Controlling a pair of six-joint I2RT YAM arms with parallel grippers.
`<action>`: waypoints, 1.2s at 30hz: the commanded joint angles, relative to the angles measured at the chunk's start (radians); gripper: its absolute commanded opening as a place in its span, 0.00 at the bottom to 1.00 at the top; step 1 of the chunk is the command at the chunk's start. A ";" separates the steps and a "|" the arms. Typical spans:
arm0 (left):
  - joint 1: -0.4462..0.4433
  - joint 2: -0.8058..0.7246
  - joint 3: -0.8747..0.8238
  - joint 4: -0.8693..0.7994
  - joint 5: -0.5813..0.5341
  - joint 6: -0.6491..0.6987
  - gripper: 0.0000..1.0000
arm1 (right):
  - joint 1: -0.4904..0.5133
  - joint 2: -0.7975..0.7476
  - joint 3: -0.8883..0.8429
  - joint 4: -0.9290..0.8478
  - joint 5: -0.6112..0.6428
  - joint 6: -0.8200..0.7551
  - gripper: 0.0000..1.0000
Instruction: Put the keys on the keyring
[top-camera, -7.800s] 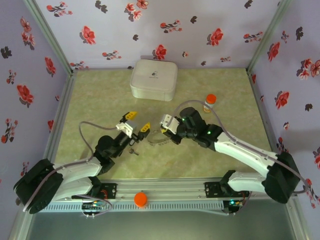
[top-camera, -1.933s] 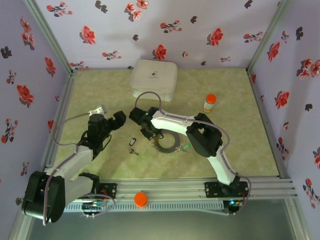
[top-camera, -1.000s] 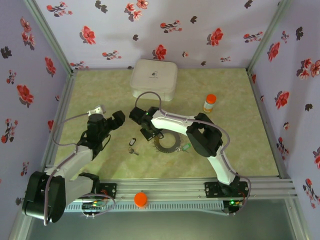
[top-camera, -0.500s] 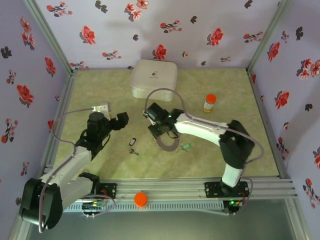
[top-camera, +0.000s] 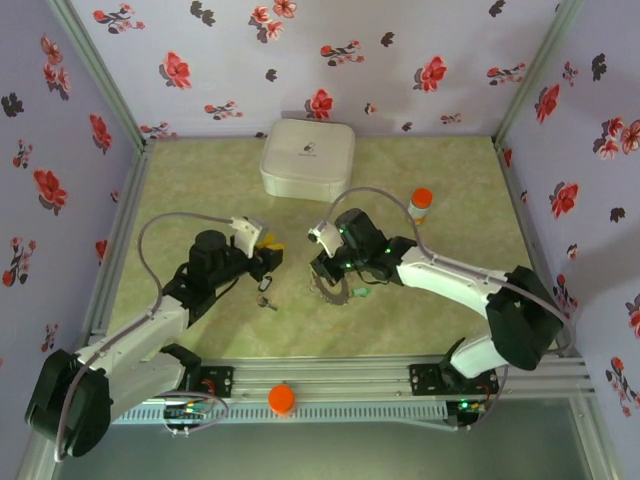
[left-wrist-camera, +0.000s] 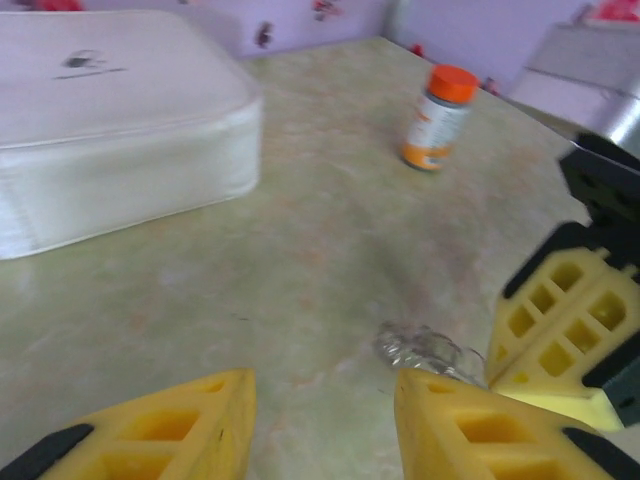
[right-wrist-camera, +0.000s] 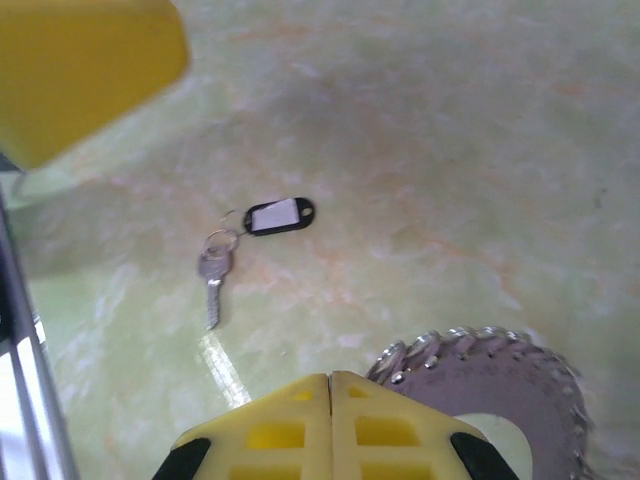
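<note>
Yellow-fingered left claw (left-wrist-camera: 322, 405) stands apart; right claw (right-wrist-camera: 330, 388) is pressed together on the grey keyring (right-wrist-camera: 475, 368). We see the key (right-wrist-camera: 213, 285) lying on the table (right-wrist-camera: 450, 150) near the ring, untouched.

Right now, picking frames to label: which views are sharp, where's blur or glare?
Top external: evenly lit, sharp, but the small silver key with black tag is tiny. Left wrist: soft throughout, left claw's yellow fingers blurriest. Right wrist: key crisp, glare streak on the green marbled table.
</note>
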 joint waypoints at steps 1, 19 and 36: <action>-0.045 0.010 -0.008 0.011 0.102 0.149 0.41 | -0.014 -0.071 -0.029 0.074 -0.127 -0.072 0.00; -0.124 0.137 0.013 -0.020 0.355 0.257 0.23 | -0.017 -0.182 -0.105 0.026 -0.141 -0.256 0.00; -0.150 0.163 0.010 0.020 0.337 0.306 0.22 | -0.010 -0.112 -0.018 -0.028 -0.217 -0.361 0.00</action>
